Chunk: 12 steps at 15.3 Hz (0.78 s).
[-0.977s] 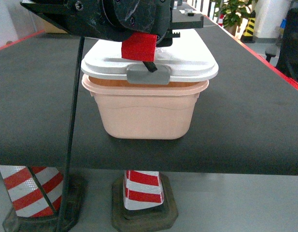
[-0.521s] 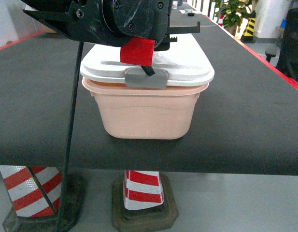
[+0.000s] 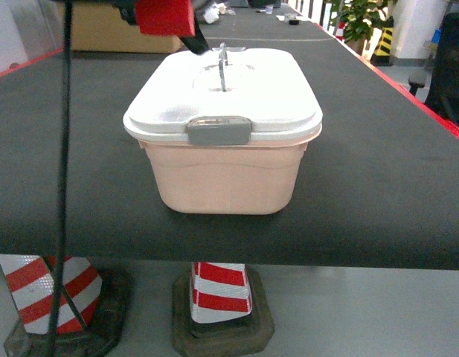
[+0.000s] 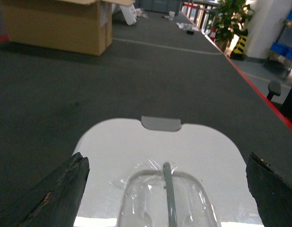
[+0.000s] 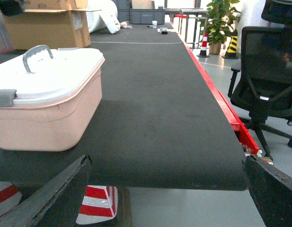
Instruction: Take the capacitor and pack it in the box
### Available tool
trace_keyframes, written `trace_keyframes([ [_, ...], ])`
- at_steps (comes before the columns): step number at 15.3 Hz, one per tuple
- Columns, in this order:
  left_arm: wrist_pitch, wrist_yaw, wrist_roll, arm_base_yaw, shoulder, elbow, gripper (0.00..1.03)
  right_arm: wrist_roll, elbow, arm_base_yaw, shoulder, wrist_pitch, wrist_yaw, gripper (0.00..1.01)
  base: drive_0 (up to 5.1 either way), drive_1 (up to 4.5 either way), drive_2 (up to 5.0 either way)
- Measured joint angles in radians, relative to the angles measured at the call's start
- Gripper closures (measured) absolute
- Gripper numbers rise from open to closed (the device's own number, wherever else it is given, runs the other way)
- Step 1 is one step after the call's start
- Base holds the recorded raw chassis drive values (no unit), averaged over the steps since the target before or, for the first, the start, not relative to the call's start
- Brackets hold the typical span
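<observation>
The box (image 3: 225, 175), a pale pink tub, stands on the black table near its front edge. Its white lid (image 3: 236, 93) lies flat on the rim, the grey latch (image 3: 219, 129) down at the front and the grey handle (image 3: 223, 65) upright. My left gripper (image 4: 167, 161) hangs open just above the lid (image 4: 198, 146), one finger on each side of the handle (image 4: 169, 198), touching nothing. My right gripper (image 5: 167, 161) is open and empty at the table's front edge, to the right of the box (image 5: 46, 113). The capacitor is out of view.
A brown cardboard carton (image 4: 56, 26) stands far back on the left. The left arm's red-taped part (image 3: 164, 16) and its black cable (image 3: 63, 186) are at the upper left. Striped cones (image 3: 218, 294) stand under the table. An office chair (image 5: 269, 71) sits beyond the red right edge (image 5: 216, 94).
The left arm has risen and drawn away to the upper left, uncovering the box. The lid, raised and askew before, now sits flat on the tub.
</observation>
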Motion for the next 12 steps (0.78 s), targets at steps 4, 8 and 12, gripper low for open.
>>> trace_keyframes([
  [4,0.072,0.063,-0.029,0.096,-0.163,-0.208,0.05,0.0,0.0,0.0,0.0,0.0,0.0,0.03,0.0,0.0,0.0],
  [8,0.204,0.07,0.03,0.274,-0.344,-0.544,0.05,0.0,0.0,0.0,0.0,0.0,0.0,0.03,0.0,0.0,0.0],
  [12,0.227,0.097,0.069,0.274,-0.34,-0.613,0.06,0.0,0.0,0.0,0.0,0.0,0.0,0.03,0.0,0.0,0.0],
])
